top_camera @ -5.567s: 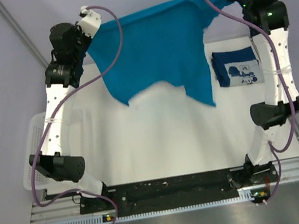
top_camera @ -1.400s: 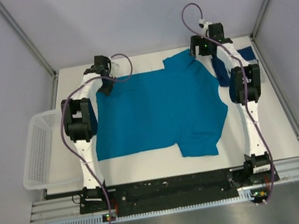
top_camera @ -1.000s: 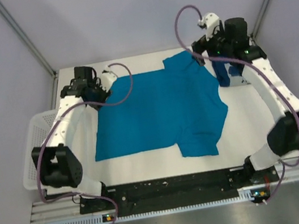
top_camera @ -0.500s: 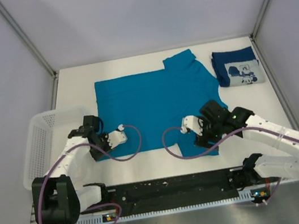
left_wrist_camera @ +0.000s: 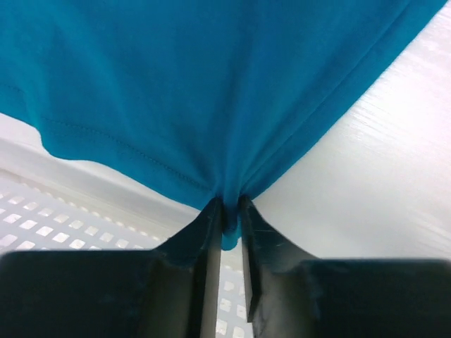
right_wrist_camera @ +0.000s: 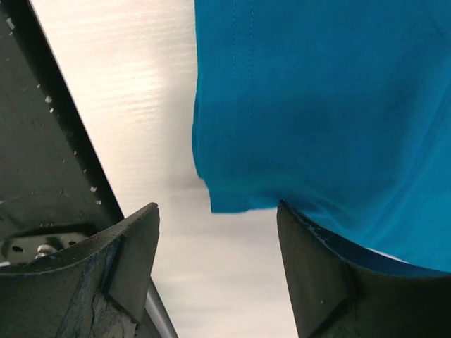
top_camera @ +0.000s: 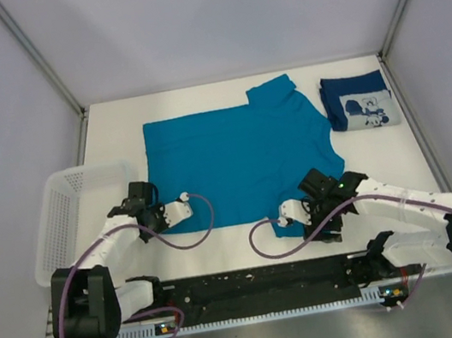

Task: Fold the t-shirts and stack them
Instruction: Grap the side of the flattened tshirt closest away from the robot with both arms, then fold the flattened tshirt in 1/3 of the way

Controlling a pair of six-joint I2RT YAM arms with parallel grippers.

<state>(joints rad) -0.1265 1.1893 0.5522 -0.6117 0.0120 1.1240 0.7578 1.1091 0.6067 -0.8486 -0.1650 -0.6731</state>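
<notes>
The teal-blue t-shirt (top_camera: pixel 237 158) lies spread flat on the white table. My left gripper (top_camera: pixel 153 221) is low at its near-left hem corner. In the left wrist view that gripper (left_wrist_camera: pixel 231 220) is shut on a bunched pinch of the teal t-shirt (left_wrist_camera: pixel 211 84). My right gripper (top_camera: pixel 310 217) is at the near sleeve, and in the right wrist view it (right_wrist_camera: pixel 217 211) stands open around the sleeve's corner (right_wrist_camera: pixel 232 201), its right finger (right_wrist_camera: pixel 310 253) over the cloth's edge. The navy t-shirt (top_camera: pixel 358 101) with the pale print lies folded at the far right.
A white mesh basket (top_camera: pixel 60 223) stands at the table's left edge, close beside my left arm; its mesh (left_wrist_camera: pixel 42 229) shows under the lifted hem. The black rail (top_camera: pixel 262 282) with the arm bases runs along the near edge.
The left jaws have closed onto the shirt's near-left corner. The right gripper has slid left and nearer, to the sleeve corner, its jaws now open.
</notes>
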